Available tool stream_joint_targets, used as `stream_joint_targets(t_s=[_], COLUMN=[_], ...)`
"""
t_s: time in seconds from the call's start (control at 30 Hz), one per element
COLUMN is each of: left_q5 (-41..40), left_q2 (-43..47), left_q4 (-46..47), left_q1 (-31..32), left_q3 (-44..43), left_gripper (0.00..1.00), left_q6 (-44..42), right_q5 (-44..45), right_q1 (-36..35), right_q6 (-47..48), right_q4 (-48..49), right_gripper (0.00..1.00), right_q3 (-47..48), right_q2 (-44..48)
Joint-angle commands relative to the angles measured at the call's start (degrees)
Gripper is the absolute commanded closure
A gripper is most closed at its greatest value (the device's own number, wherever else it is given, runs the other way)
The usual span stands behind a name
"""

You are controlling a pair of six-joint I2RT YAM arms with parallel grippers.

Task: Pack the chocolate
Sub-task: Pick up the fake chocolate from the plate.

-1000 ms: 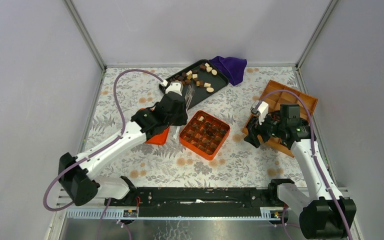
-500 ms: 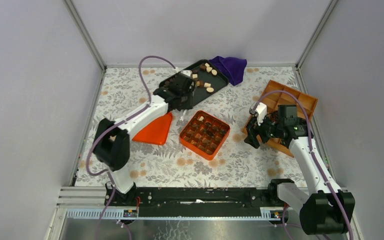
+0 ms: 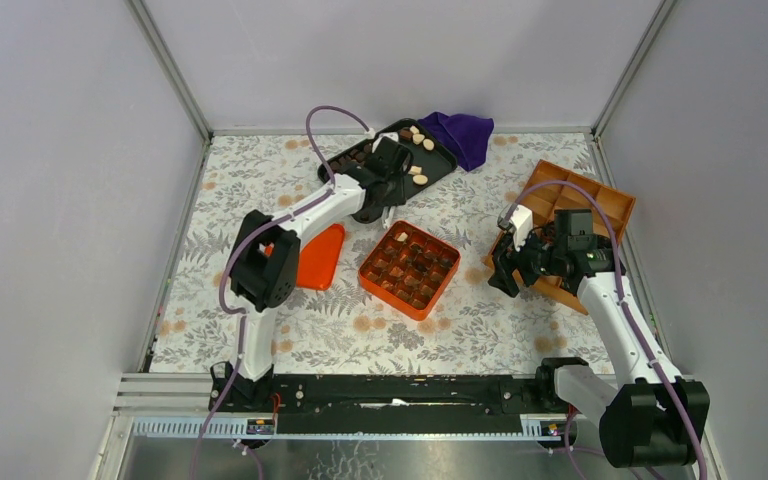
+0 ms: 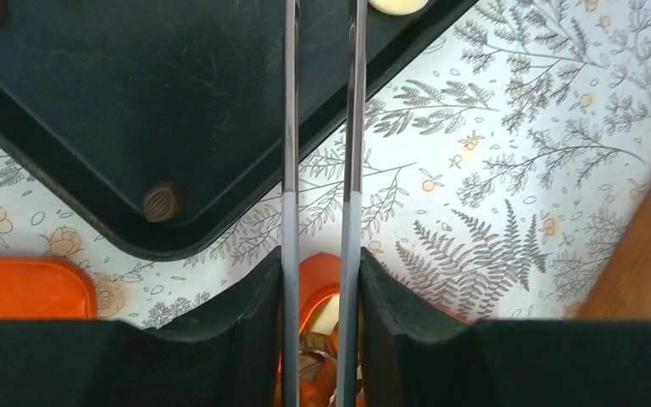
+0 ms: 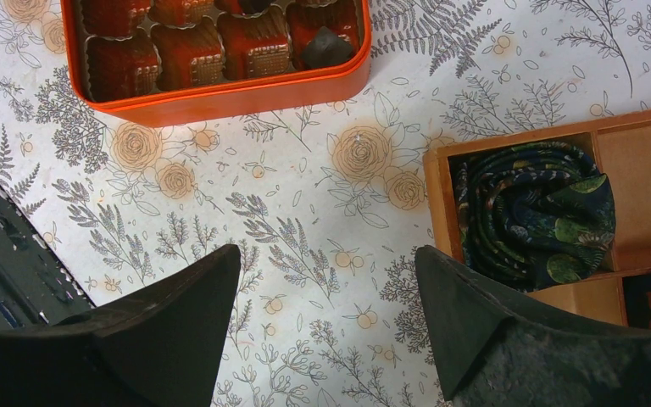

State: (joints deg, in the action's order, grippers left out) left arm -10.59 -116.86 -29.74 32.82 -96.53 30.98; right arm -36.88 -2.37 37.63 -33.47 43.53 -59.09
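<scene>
Loose chocolate pieces (image 3: 416,137), brown and cream, lie on the black tray (image 3: 438,160) at the back. My left gripper (image 3: 384,172) hangs over that tray, shut on thin metal tongs (image 4: 290,127). The blades stand slightly apart over the tray floor (image 4: 178,93) with nothing seen between them. A round brown chocolate (image 4: 162,202) lies near the tray's corner and a cream one (image 4: 398,4) at the top edge. The orange box (image 3: 410,268) holds several pieces in its cells (image 5: 258,51). Right of it, my right gripper (image 3: 505,270) is open and empty over the patterned cloth (image 5: 326,263).
An orange lid (image 3: 318,258) lies left of the orange box. A wooden compartment box (image 3: 572,200) sits at the right, with a dark green-black crinkled roll (image 5: 534,216) in one cell. A purple cloth (image 3: 458,133) lies behind the tray.
My left arm has reached from beside the orange box out to the black tray, carrying the tongs and uncovering the orange lid. The right arm has barely moved.
</scene>
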Motion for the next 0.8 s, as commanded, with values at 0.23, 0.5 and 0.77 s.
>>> stream_joint_targets(t_s=[0.23, 0.5, 0.77], left_q5=[0.9, -0.6, -1.2], left_q2=[-4.9, -7.5, -8.4], left_q4=[0.9, -1.5, -2.3], left_q1=[-0.9, -1.1, -1.4], left_q3=[-7.0, -9.1, -10.4], left_gripper=[0.57, 0.56, 0.61], left_q6=[1.7, 1.7, 2.6], right_q5=[0.5, 0.2, 0.0], right_q1=[-0.6, -0.5, -0.5], right_q6=[0.6, 0.8, 0.8], right_q4=[1.3, 1.0, 1.0], right_gripper=[0.17, 0.17, 0.17], right_q3=[0.3, 0.3, 0.4], right_q2=[0.4, 0.5, 0.6])
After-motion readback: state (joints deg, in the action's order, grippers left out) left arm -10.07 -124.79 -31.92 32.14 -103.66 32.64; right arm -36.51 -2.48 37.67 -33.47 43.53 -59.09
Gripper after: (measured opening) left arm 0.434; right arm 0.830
